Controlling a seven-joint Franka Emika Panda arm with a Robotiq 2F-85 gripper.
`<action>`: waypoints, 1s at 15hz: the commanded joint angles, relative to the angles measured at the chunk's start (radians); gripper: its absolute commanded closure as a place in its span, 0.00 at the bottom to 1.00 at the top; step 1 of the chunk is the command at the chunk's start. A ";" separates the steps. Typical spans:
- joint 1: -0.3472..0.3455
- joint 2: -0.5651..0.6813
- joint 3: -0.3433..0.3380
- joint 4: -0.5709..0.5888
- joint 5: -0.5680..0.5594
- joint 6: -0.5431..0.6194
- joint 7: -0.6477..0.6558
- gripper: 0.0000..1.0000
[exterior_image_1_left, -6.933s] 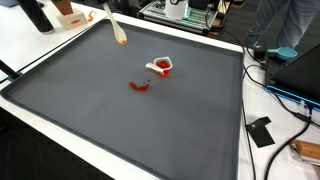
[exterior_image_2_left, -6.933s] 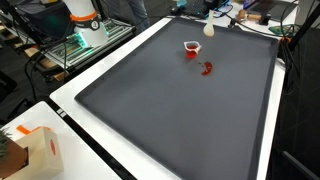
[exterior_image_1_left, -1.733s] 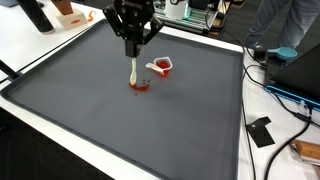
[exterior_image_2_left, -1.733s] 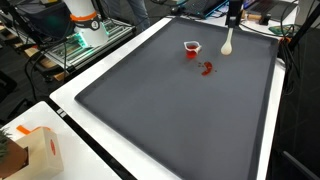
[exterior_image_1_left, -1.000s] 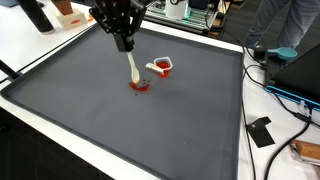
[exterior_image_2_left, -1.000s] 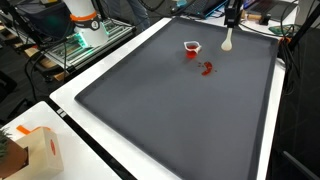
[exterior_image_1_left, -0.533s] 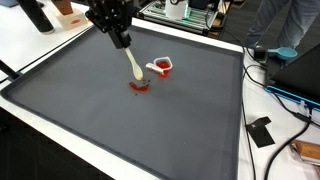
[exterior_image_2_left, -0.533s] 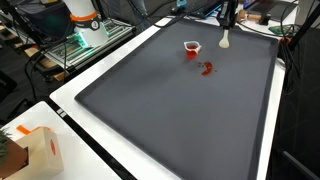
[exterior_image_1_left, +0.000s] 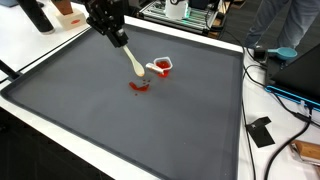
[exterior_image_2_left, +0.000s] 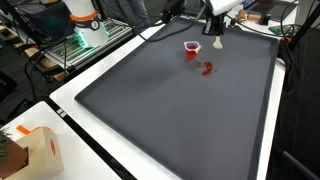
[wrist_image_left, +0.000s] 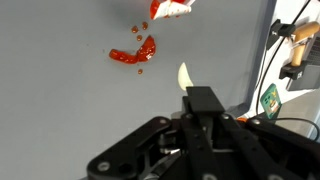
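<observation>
While the black arm leans in over the far edge of the matte dark-grey surface (exterior_image_1_left: 120, 130), its hand (exterior_image_1_left: 118, 39) is tilted and clamped on the upper end of a slim cream-coloured spatula (exterior_image_1_left: 133, 63), which slants down from the fingers. In an exterior view the rounded blade ends near a glossy red curved smear of sauce (exterior_image_1_left: 140, 86), with a small white squarish cup (exterior_image_1_left: 162, 66), stained red, just beside it. The wrist view shows the pale blade (wrist_image_left: 185, 76) jutting past the hand, clear of the smear (wrist_image_left: 133, 54), with tiny red droplets scattered toward the cup (wrist_image_left: 172, 10).
</observation>
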 joint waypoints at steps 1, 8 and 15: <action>-0.029 -0.019 -0.002 -0.055 0.090 -0.021 -0.079 0.97; -0.042 -0.010 -0.020 -0.092 0.211 -0.041 -0.180 0.97; -0.033 0.002 -0.040 -0.114 0.257 -0.044 -0.216 0.97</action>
